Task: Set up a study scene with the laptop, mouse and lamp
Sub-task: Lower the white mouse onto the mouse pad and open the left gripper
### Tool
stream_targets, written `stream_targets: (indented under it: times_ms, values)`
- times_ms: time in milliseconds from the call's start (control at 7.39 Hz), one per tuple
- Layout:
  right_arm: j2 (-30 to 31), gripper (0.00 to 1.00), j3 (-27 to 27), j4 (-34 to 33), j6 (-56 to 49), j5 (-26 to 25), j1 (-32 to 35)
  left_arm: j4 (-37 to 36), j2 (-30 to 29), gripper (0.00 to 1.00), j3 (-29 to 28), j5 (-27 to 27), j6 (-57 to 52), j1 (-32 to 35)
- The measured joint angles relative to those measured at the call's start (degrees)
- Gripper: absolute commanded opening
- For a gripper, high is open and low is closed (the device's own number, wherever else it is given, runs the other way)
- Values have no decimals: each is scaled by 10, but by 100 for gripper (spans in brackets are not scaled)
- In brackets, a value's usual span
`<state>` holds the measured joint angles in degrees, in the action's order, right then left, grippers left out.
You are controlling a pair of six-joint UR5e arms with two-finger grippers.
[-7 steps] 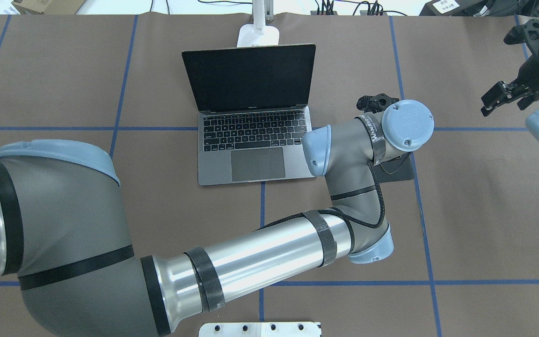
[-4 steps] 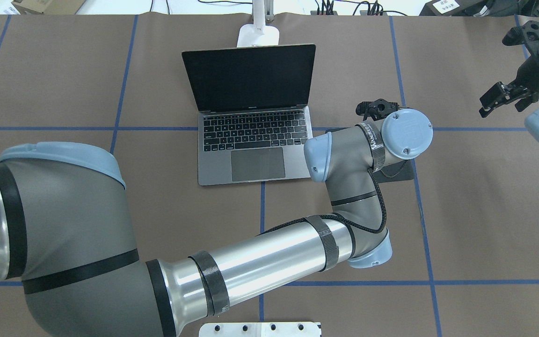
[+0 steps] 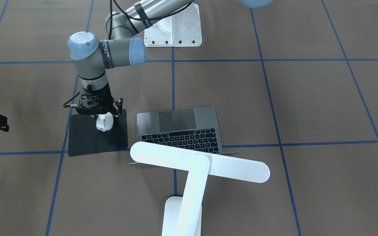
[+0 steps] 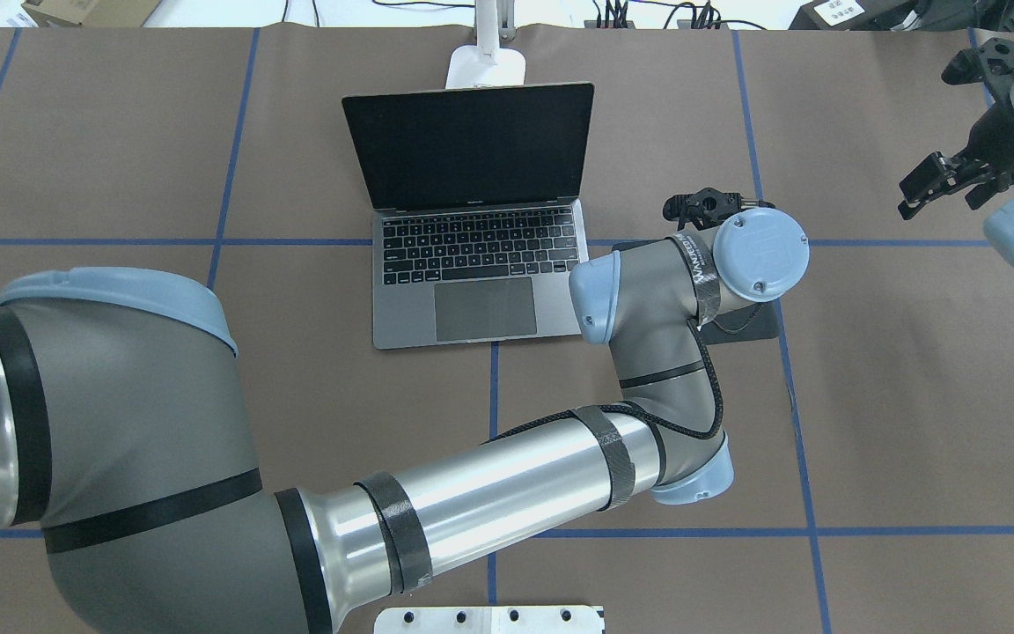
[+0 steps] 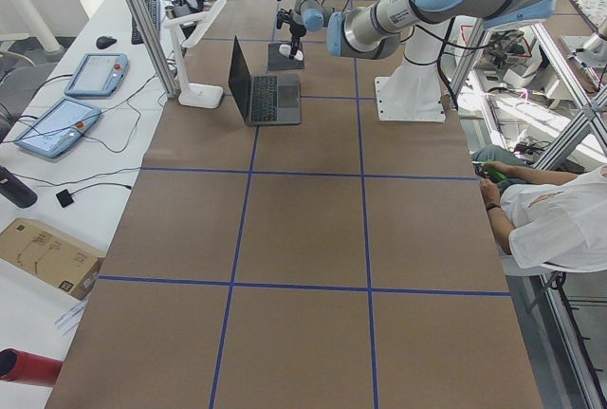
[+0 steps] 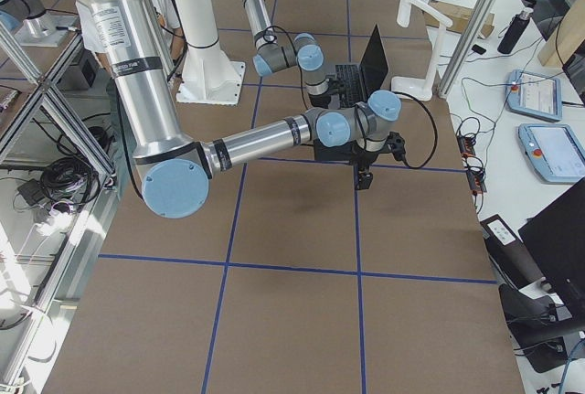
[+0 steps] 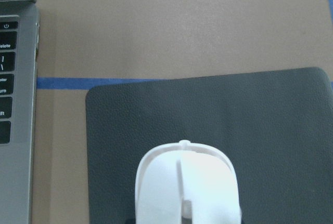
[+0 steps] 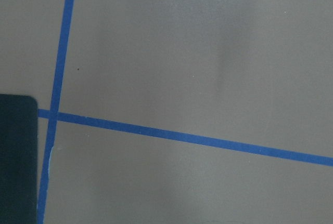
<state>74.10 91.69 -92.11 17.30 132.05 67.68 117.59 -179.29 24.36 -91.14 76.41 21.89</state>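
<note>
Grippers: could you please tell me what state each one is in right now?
Left gripper: shut on the mouse.
Right gripper: open.

We pick out part-legends on the laptop's (image 7: 18, 146) edge keys in the left wrist view: "elete", "urn", "ift". White lettering on a black strap (image 3: 106, 54) is too blurred to read.
</note>
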Motion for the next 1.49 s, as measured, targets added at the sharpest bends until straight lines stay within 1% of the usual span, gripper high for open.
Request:
stream_targets:
  times_ms: [271, 406, 541, 812, 1218, 1489]
  values:
    - [0, 99, -1, 0, -1, 1, 0, 1, 0, 71, -1, 0, 1, 0]
    - [0, 99, -1, 0, -1, 1, 0, 2, 0, 74, -3, 0, 1, 0]
    - [-1, 99, -3, 0, -1, 1, 0, 3, 0, 79, -4, 1, 1, 0]
    - [-4, 99, -7, 0, -1, 1, 0, 6, 1, 83, -4, 2, 1, 1]
    - [-5, 99, -8, 0, -1, 1, 0, 10, 1, 83, -4, 1, 2, 3]
    - [-5, 99, -8, 0, -1, 1, 0, 8, 2, 84, 12, -8, -2, 12]
